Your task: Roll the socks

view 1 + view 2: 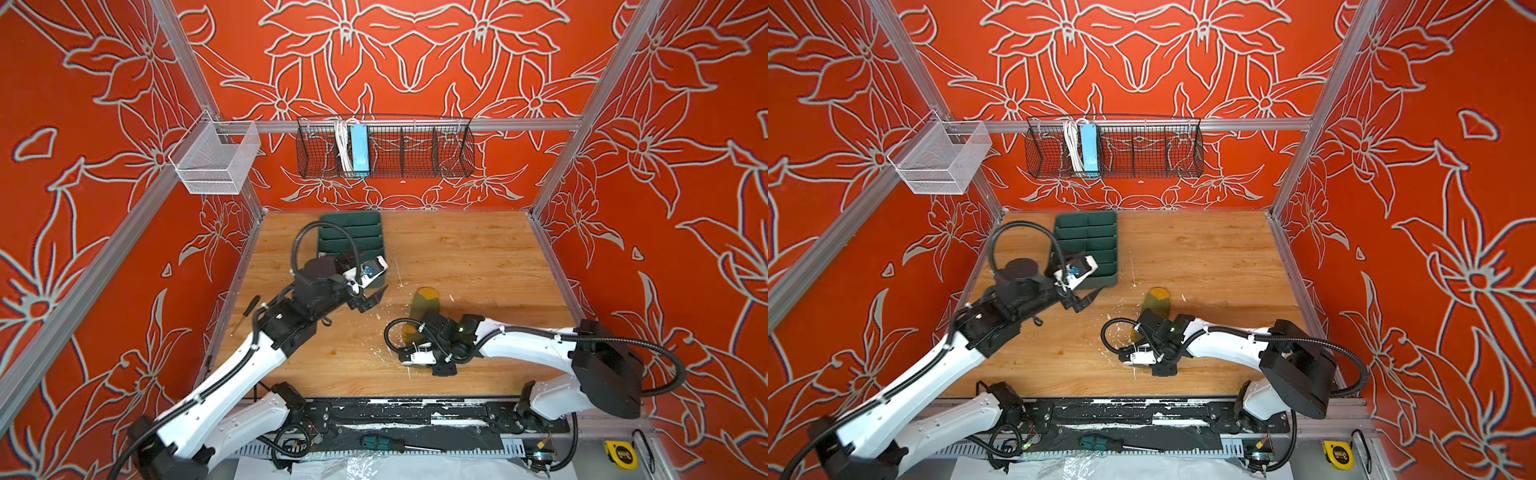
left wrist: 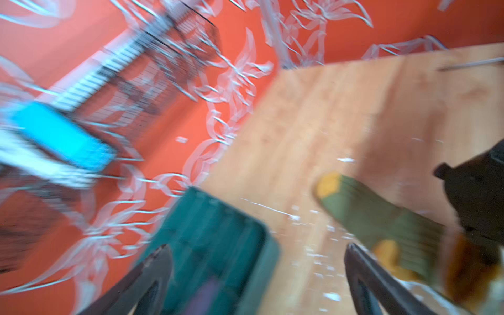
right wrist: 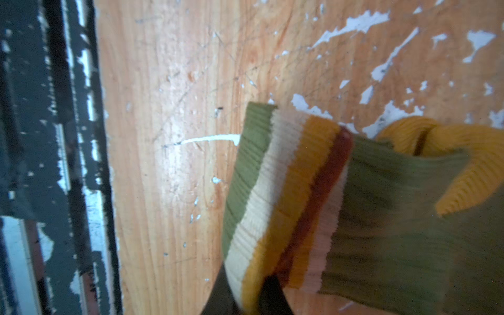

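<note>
The olive green sock (image 1: 424, 302) (image 1: 1157, 300) lies on the wooden table right of centre, mustard toe pointing to the back wall. In the right wrist view my right gripper (image 3: 253, 297) is shut on the sock's striped cuff (image 3: 275, 196), which is lifted off the wood. My left gripper (image 1: 374, 298) (image 1: 1089, 299) hovers at the near corner of the green divided tray (image 1: 351, 232) (image 1: 1088, 232), jaws wide open and empty (image 2: 256, 246). The purple sock shows only as a blurred purple patch (image 2: 207, 294) inside the tray (image 2: 218, 218). The olive sock (image 2: 376, 218) lies off to the right of that gripper.
A small screwdriver (image 1: 245, 313) lies near the table's left edge. A black wire basket (image 1: 386, 149) and a white mesh basket (image 1: 216, 158) hang on the rails above. White paint flecks mark the wood. A green-handled screwdriver (image 1: 380, 444) and a yellow tape measure (image 1: 621, 455) sit in front of the table.
</note>
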Motion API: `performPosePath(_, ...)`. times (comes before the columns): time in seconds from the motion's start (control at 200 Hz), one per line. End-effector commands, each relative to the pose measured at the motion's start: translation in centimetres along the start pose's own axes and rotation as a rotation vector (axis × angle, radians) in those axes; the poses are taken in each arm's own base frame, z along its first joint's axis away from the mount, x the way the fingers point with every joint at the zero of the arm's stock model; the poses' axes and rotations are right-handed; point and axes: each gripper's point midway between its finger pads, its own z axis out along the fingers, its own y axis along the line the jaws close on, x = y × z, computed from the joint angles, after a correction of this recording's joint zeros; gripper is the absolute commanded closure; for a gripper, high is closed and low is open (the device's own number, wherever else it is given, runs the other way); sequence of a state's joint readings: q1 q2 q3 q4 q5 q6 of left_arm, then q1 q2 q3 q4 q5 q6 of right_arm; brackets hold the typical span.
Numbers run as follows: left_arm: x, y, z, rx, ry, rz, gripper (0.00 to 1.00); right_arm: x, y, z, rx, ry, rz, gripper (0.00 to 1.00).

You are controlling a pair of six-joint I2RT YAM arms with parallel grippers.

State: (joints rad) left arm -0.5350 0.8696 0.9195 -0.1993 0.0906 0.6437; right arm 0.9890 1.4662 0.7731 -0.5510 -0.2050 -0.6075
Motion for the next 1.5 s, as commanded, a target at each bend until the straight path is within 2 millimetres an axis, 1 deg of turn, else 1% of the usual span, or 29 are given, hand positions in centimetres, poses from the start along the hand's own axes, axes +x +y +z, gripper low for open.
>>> performPosePath(0.0, -0.8, 1.3, -2.8, -0.023, -0.005, 0.128, 0.03, 0.7, 2.6, 0.5, -0.165, 0.012, -0.004, 1.00)
performPosePath(0.065, -2.3, 0.1, -4.5, 0.059, -0.060, 0.196, 0.02, 0.9, 2.9, 0.6, -0.213, 0.014, 0.019, 1.00)
performPosePath(0.135, -3.4, -2.2, -6.1, 0.185, -0.124, 0.269, 0.00, 0.9, 3.3, 0.6, -0.289, 0.017, 0.065, 1.00)
performPosePath(0.19, -4.0, -3.6, -6.7, 0.259, -0.177, 0.291, 0.05, 1.0, 3.3, 0.7, -0.337, 0.029, 0.110, 1.00)
performPosePath(0.26, -4.2, -5.4, -6.7, 0.344, -0.227, 0.289, 0.07, 1.1, 2.3, 1.2, -0.357, 0.079, 0.162, 1.00)
performPosePath(0.315, -3.8, -6.8, -6.3, 0.411, -0.224, 0.283, 0.08, 1.6, 0.5, 2.1, -0.317, 0.147, 0.217, 1.00)
performPosePath(0.355, -3.0, -8.0, -5.6, 0.443, -0.179, 0.302, 0.09, 1.8, 0.0, 2.4, -0.327, 0.171, 0.244, 1.00)
performPosePath(0.395, -1.8, -10.0, -5.0, 0.484, -0.130, 0.349, 0.10, 1.8, -0.6, 2.7, -0.323, 0.177, 0.260, 1.00)
performPosePath(0.415, -0.8, -10.9, -4.5, 0.495, -0.093, 0.382, 0.10, 1.8, -0.8, 2.9, -0.317, 0.177, 0.263, 1.00)
performPosePath(0.445, 0.3, -12.9, -4.1, 0.534, -0.059, 0.439, 0.10, 1.9, -1.1, 3.1, -0.309, 0.175, 0.262, 1.00)
performPosePath(0.505, 3.1, -16.1, -3.0, 0.555, 0.023, 0.550, 0.10, 1.9, -1.5, 3.4, -0.299, 0.161, 0.258, 1.00)
performPosePath(0.545, 4.5, -18.0, -2.2, 0.552, 0.049, 0.576, 0.11, 1.9, -1.8, 3.4, -0.292, 0.151, 0.262, 1.00)
performPosePath(0.56, 5.3, -18.8, -2.0, 0.564, 0.064, 0.583, 0.11, 1.9, -1.8, 3.4, -0.291, 0.149, 0.261, 1.00)
performPosePath(0.591, 6.1, -20.1, -1.7, 0.572, 0.070, 0.583, 0.11, 1.9, -1.9, 3.4, -0.293, 0.144, 0.261, 1.00)
performPosePath(0.636, 6.8, -21.7, -1.0, 0.563, 0.072, 0.547, 0.12, 1.9, -2.0, 3.5, -0.293, 0.141, 0.264, 1.00)
performPosePath(0.681, 6.4, -23.1, -0.4, 0.544, 0.047, 0.470, 0.14, 2.1, -2.1, 3.7, -0.295, 0.144, 0.264, 1.00)
performPosePath(0.716, 6.0, -24.2, -0.4, 0.555, 0.017, 0.417, 0.16, 2.3, -2.1, 3.8, -0.294, 0.150, 0.264, 1.00)
performPosePath(0.731, 6.6, -25.1, -0.1, 0.569, 0.031, 0.406, 0.17, 2.4, -2.2, 3.9, -0.295, 0.152, 0.266, 1.00)
performPosePath(0.756, 7.1, -25.6, 0.3, 0.563, 0.042, 0.374, 0.18, 2.4, -2.2, 3.9, -0.297, 0.156, 0.267, 1.00)
performPosePath(0.771, 7.1, -26.4, 0.3, 0.570, 0.036, 0.374, 0.19, 2.5, -2.2, 4.0, -0.297, 0.158, 0.267, 1.00)
performPosePath(0.801, 7.6, -27.2, 0.6, 0.571, 0.049, 0.376, 0.20, 2.6, -2.2, 4.1, -0.300, 0.162, 0.268, 1.00)
performPosePath(0.881, 9.5, -28.4, 1.8, 0.561, 0.113, 0.389, 0.22, 2.8, -2.2, 4.2, -0.304, 0.170, 0.267, 1.00)
performPosePath(0.956, 10.3, -28.9, 3.0, 0.533, 0.154, 0.369, 0.24, 2.9, -2.3, 4.3, -0.304, 0.174, 0.270, 1.00)
performPosePath(1.006, 11.1, -29.4, 3.5, 0.536, 0.178, 0.361, 0.26, 2.8, -2.3, 4.3, -0.304, 0.173, 0.271, 1.00)
performPosePath(1.141, 12.6, -29.8, 4.6, 0.493, 0.212, 0.340, 0.31, 2.8, -2.3, 4.1, -0.298, 0.163, 0.269, 1.00)
performPosePath(1.196, 13.2, -30.1, 5.0, 0.484, 0.234, 0.339, 0.37, 2.8, -2.3, 4.1, -0.297, 0.159, 0.269, 1.00)
performPosePath(1.261, 14.0, -30.3, 5.4, 0.477, 0.264, 0.342, 0.42, 2.7, -2.2, 4.0, -0.298, 0.154, 0.268, 1.00)
performPosePath(1.326, 14.8, -30.5, 5.7, 0.465, 0.291, 0.341, 0.50, 2.6, -2.2, 3.9, -0.300, 0.151, 0.270, 1.00)
performPosePath(1.496, 16.0, -31.2, 6.2, 0.470, 0.337, 0.340, 0.60, 2.5, -2.2, 3.7, -0.299, 0.144, 0.268, 1.00)
